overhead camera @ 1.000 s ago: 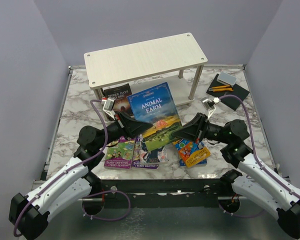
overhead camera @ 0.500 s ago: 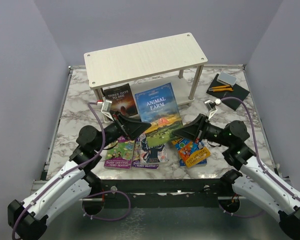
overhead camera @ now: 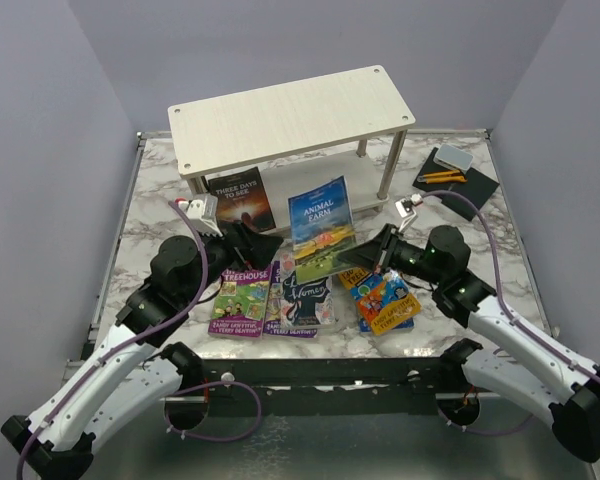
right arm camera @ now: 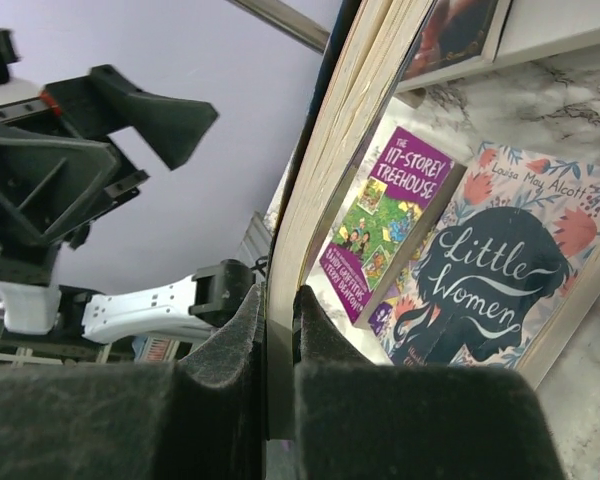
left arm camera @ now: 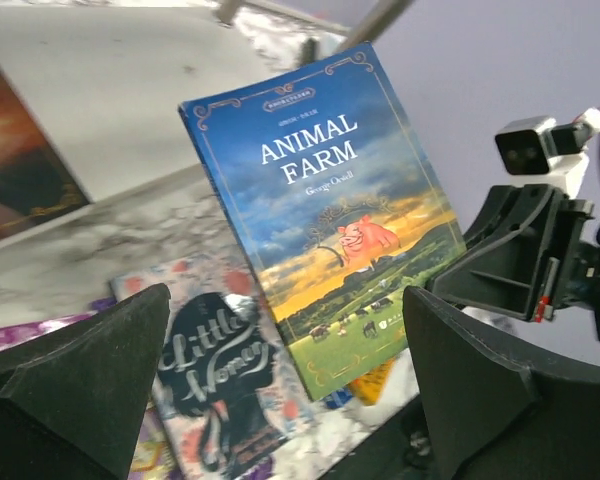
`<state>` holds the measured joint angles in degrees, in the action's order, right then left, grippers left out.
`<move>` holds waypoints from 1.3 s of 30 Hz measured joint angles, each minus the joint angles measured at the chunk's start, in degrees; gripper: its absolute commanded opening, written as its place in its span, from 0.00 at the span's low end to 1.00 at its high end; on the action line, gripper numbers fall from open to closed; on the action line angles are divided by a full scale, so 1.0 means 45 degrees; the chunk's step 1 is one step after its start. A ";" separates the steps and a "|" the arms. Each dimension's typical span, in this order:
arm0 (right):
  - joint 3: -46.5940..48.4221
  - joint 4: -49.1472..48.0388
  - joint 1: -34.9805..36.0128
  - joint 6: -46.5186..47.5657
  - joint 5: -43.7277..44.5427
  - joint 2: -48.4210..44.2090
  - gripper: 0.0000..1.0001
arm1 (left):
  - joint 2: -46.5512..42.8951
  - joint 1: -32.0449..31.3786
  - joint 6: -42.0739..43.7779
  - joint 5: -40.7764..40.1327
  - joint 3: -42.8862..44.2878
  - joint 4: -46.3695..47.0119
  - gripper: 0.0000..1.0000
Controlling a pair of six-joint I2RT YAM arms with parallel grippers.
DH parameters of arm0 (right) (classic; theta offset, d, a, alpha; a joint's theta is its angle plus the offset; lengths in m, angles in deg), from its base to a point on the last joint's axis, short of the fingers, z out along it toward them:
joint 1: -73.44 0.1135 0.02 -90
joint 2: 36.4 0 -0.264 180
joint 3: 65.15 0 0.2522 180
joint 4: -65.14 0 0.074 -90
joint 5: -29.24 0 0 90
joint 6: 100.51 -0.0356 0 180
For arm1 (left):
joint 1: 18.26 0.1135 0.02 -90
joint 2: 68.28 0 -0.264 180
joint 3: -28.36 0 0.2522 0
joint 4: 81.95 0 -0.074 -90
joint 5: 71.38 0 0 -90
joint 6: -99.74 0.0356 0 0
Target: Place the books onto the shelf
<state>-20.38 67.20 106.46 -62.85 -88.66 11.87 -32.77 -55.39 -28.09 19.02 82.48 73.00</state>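
Note:
The blue "Animal Farm" book hangs tilted above the table in front of the shelf. My right gripper is shut on its lower right edge; in the right wrist view the page edge runs up from between the pads of that gripper. My left gripper stands open just left of the book, not touching it; in the left wrist view the cover shows beyond the wide-apart jaws of this gripper. A dark book stands on the lower tier.
Flat on the marble table lie a purple Treehouse book, "Little Women" and a blue-orange book. A black pad with pencils and an eraser lies at the back right. Silver posts carry the shelf boards.
My left gripper has opened, let go of "Animal Farm" and drawn back to the left. The book, now held only by the right gripper, looks smaller and sits further right.

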 measured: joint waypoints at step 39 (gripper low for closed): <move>0.8539 -0.7626 0.0568 -0.1792 -0.1394 1.4955 0.01 | -0.1715 0.0000 0.4760 -0.1234 -0.0510 -0.0636 0.99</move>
<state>18.04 32.88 109.01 -70.91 -94.93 79.17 -40.49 -55.39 -6.67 13.47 80.19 70.14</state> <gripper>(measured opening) 0.072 0.990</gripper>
